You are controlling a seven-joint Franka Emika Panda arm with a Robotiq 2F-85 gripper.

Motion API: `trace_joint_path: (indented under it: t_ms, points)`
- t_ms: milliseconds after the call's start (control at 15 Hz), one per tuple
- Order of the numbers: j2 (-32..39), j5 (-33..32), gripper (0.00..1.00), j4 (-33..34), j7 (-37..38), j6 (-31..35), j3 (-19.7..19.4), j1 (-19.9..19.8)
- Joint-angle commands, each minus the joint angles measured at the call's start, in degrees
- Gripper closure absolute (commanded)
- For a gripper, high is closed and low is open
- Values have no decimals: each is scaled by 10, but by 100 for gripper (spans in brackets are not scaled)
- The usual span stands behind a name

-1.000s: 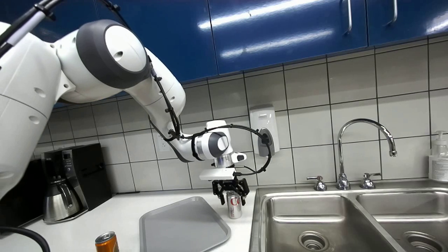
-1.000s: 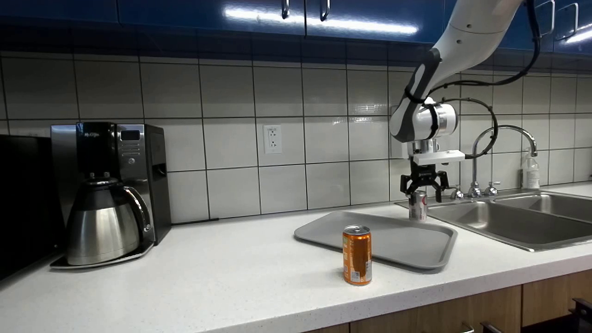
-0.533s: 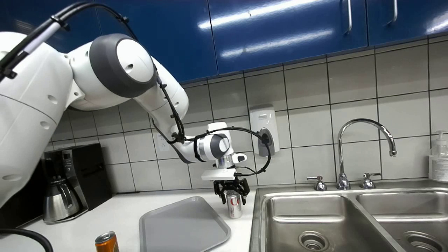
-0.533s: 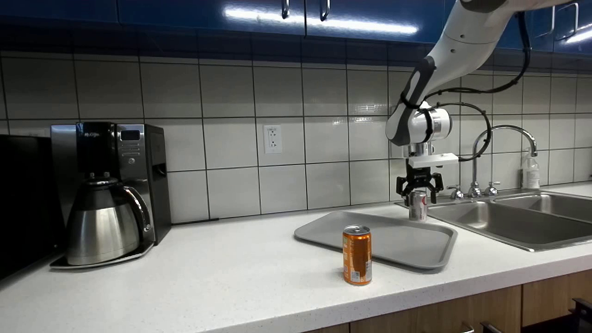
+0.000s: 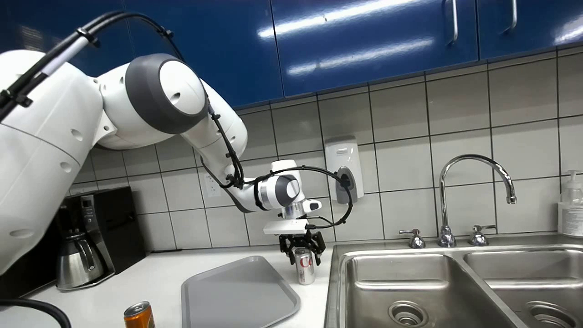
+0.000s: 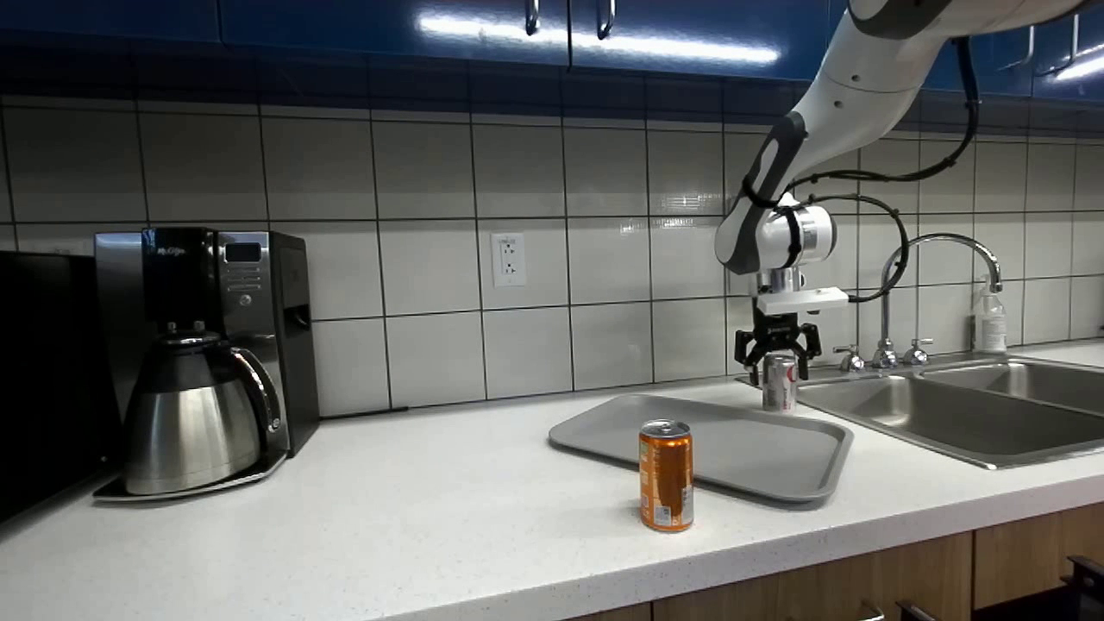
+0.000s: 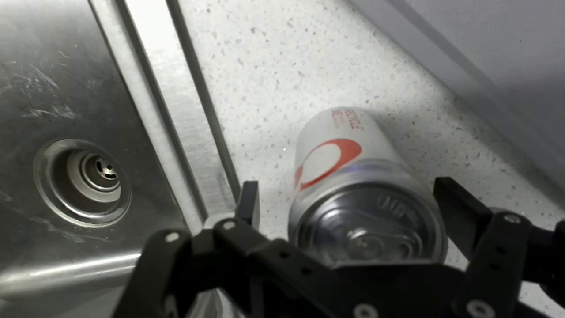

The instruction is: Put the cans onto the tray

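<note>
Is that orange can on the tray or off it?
Off it: in an exterior view, white counter shows between the orange can and the tray.

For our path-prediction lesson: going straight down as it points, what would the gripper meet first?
Probably the silver can: its top sits between the open fingers of the gripper, though the gap above it is unclear.
</note>
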Motion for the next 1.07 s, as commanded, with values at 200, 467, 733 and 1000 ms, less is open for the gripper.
trace_joint_path:
  t_ms: [200,467,733,1000]
  points:
    - [13,9,25,28,9,-26,7,-4]
    - [13,8,49,29,10,-28,7,-3]
    - [12,5,59,31,12,-35,5,-3]
    - [-2,6,59,20,10,-36,5,-4]
